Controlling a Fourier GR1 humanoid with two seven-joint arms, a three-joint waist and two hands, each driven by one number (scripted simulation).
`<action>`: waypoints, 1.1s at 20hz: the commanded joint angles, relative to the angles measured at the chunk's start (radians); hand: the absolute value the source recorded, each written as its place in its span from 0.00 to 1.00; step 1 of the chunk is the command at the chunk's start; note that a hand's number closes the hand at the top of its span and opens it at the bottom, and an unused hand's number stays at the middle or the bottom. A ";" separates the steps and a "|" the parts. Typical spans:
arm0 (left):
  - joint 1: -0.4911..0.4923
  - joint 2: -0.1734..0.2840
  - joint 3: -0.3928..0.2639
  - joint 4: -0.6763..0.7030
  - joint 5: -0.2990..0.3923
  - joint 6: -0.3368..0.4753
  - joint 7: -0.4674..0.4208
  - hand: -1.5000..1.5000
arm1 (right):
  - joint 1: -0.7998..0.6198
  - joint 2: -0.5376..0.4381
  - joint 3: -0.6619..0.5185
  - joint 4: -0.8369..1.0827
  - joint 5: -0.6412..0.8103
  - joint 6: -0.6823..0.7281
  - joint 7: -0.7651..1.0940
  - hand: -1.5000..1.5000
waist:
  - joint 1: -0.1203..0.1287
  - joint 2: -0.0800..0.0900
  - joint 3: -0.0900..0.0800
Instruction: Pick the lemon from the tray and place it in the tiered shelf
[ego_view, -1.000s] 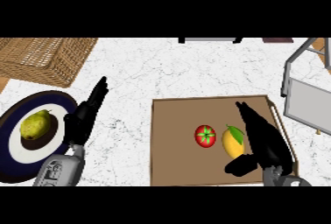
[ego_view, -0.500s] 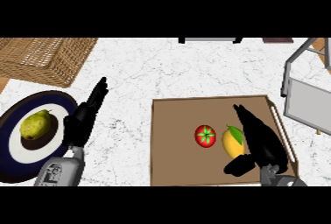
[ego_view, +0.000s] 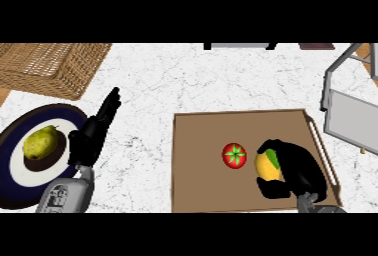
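The oval yellow lemon (ego_view: 268, 165) is lying on the flat brown tray (ego_view: 203, 165), toward its right side, just to the right of a round red tomato with a green star-shaped top (ego_view: 235, 155). The black right hand (ego_view: 295, 167) is wrapping round the lemon: its fingers (ego_view: 275, 145) are curling over the fruit's top and right side, and the thumb is bending under its lower end, so the lemon is sitting enclosed between them with only its left face showing.

The black left hand (ego_view: 94, 134) is resting at the left, fingers straight and pointing up, holding nothing, beside a round dark-blue plate with a white centre (ego_view: 18, 140) that is carrying a yellow-green pear (ego_view: 39, 143). A woven wicker basket (ego_view: 52, 67) is standing at the upper left of the white marbled surface (ego_view: 207, 82). The grey metal tiered shelf (ego_view: 351, 105) is showing at the right edge, just beyond the tray.
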 joint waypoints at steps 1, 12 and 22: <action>0.053 -0.044 -0.056 -0.102 -0.039 0.034 0.052 0.50 | -0.038 0.010 0.024 0.026 0.052 0.019 0.002 1.00 | 0.003 0.002 0.002; -0.008 -0.047 -0.018 0.007 -0.034 0.023 -0.001 0.50 | -0.058 0.181 -0.037 0.065 0.160 -0.168 0.162 1.00 | 0.000 0.004 0.002; 0.029 -0.021 -0.003 -0.022 -0.024 0.004 0.004 0.50 | -0.246 0.186 -0.047 -0.054 0.116 -0.493 0.352 1.00 | 0.007 0.000 0.002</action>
